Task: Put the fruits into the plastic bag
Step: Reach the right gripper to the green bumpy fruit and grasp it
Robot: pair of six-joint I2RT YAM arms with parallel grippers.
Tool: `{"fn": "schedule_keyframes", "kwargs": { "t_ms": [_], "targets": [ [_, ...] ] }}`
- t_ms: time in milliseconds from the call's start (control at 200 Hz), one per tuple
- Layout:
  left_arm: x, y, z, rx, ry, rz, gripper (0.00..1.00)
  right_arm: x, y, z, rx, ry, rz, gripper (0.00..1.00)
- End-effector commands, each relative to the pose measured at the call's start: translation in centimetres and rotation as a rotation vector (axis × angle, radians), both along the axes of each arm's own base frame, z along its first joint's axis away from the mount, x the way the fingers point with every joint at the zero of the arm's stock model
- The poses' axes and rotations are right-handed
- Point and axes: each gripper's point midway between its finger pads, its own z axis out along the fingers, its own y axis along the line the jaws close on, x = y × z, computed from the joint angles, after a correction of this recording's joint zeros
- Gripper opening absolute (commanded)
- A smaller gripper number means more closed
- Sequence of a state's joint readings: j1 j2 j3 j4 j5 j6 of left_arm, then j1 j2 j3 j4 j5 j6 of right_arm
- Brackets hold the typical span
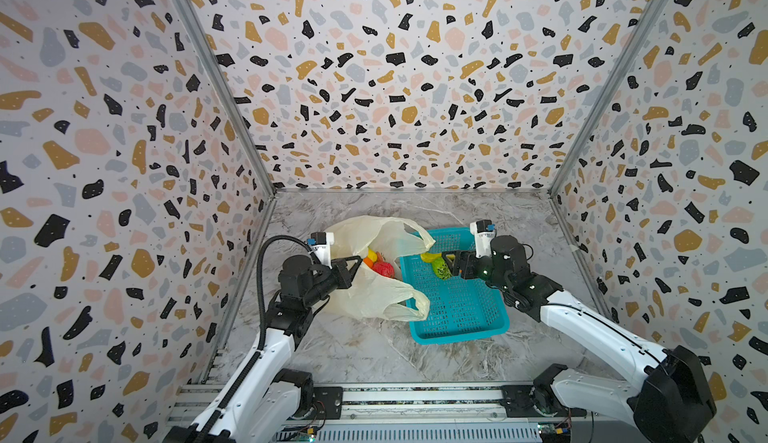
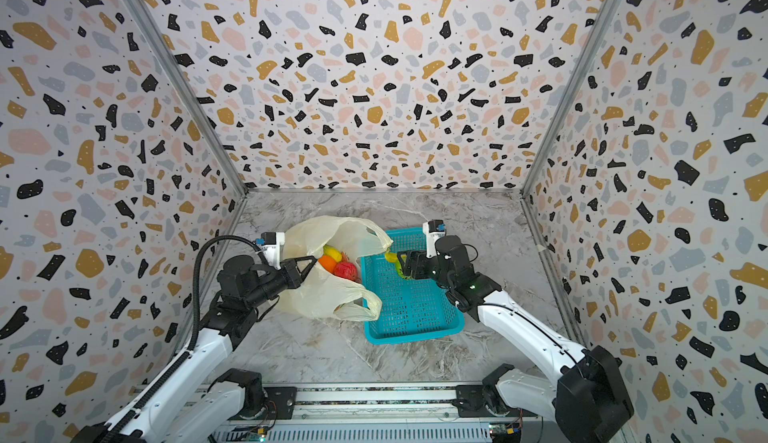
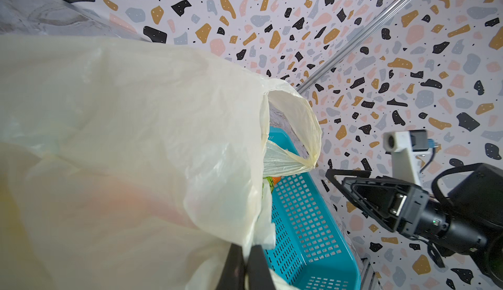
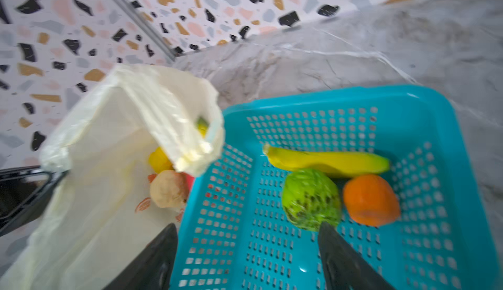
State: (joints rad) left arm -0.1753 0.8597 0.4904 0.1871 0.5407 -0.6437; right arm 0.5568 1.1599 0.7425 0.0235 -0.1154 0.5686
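Left gripper [image 3: 246, 249]: pinching plastic bag [image 3: 122, 139] rim; lose it and the mouth may collapse.
Right gripper [image 4: 246, 231]: wide, empty; you may knock green fruit [image 4: 311, 198] aside.

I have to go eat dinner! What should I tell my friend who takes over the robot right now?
Hands: the left gripper is shut on the plastic bag edge, holding its mouth open. The right gripper is open and empty, above the teal basket, close to the green fruit.
Done: the red ball, orange piece, yellow piece and cream piece lie in the bag.
Left: the banana, green fruit and orange fruit in the basket.
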Motion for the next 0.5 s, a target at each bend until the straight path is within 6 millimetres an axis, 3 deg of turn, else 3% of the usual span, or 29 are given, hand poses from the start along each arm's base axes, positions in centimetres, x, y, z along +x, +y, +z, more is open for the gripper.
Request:
{"fn": "schedule_keyframes", "kwargs": {
  "t_ms": [0, 300, 496],
  "targets": [
    [0.1, -0.1, 0.6, -0.005, -0.031, -0.006, 0.00, 0.4, -0.8, -2.1, -0.011, 0.078, -0.048, 0.81],
    [0.0, -0.1, 0.6, 0.002, -0.035, -0.007, 0.00, 2.6, 1.3, -7.8, -0.115, 0.228, 0.006, 0.84],
    [0.0, -0.1, 0.4, 0.009, -0.034, -0.007, 0.00, 3.8, 2.0, -10.1, -0.144, 0.273, 0.011, 0.86]
  ]
}}
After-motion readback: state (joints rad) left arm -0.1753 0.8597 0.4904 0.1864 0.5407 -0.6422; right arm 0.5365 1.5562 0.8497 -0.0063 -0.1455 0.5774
